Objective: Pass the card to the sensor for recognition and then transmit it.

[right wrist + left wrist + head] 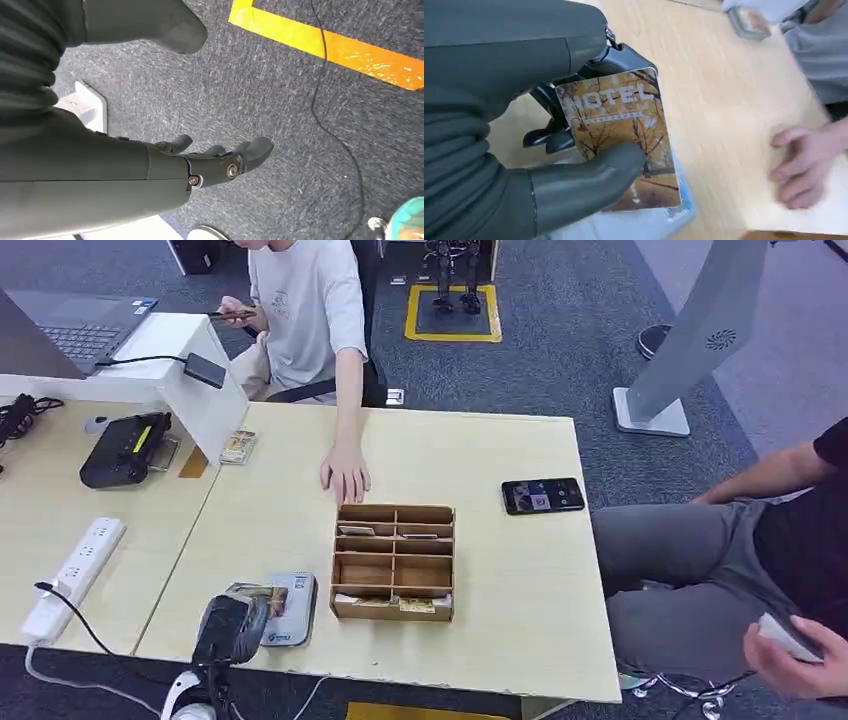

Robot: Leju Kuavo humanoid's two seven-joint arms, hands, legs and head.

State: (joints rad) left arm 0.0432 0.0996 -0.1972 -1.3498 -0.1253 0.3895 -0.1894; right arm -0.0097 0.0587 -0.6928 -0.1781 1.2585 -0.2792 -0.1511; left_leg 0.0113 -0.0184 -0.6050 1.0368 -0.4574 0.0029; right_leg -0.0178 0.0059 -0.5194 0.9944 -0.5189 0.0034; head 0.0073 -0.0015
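While thumb and fingers [574,187] pinch card [624,130] over sensor [290,612], R hand [210,160] hangs loose, empty.

Even, bright overhead light; soft shadows.
Left wrist view motion-blurred at person's hand [804,165]; head view sharp, slightly soft.

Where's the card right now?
The left hand holds the card just above the sensor near the table's front edge, left of the wooden box.
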